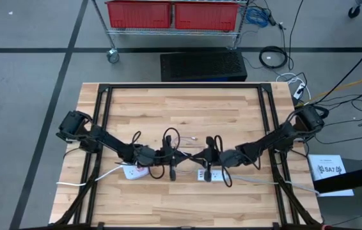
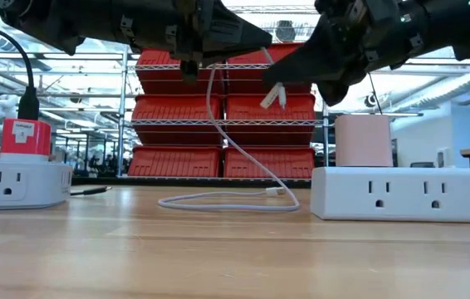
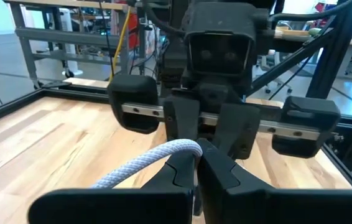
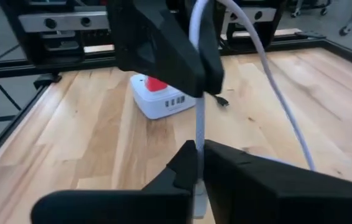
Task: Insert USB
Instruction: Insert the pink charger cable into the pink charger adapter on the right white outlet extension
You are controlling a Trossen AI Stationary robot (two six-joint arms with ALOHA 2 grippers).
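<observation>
Red bins [image 2: 218, 108] fill the wire shelving beyond the wooden table [image 1: 168, 108], where two white power strips lie near the front edge. Above the table's middle, the left gripper [image 3: 196, 167] is clenched on the white USB cable [image 2: 218, 195], and the right gripper [image 4: 199, 163] is clamped on the same cable (near its plug end), which loops down onto the table between the left power strip [image 2: 15, 181] and the right power strip [image 2: 405, 193].

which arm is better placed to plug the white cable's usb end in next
Likely right. The right gripper is shut on the white braided cable near its connector, above the white power strip with the pink block; the left gripper pinches farther along.
</observation>
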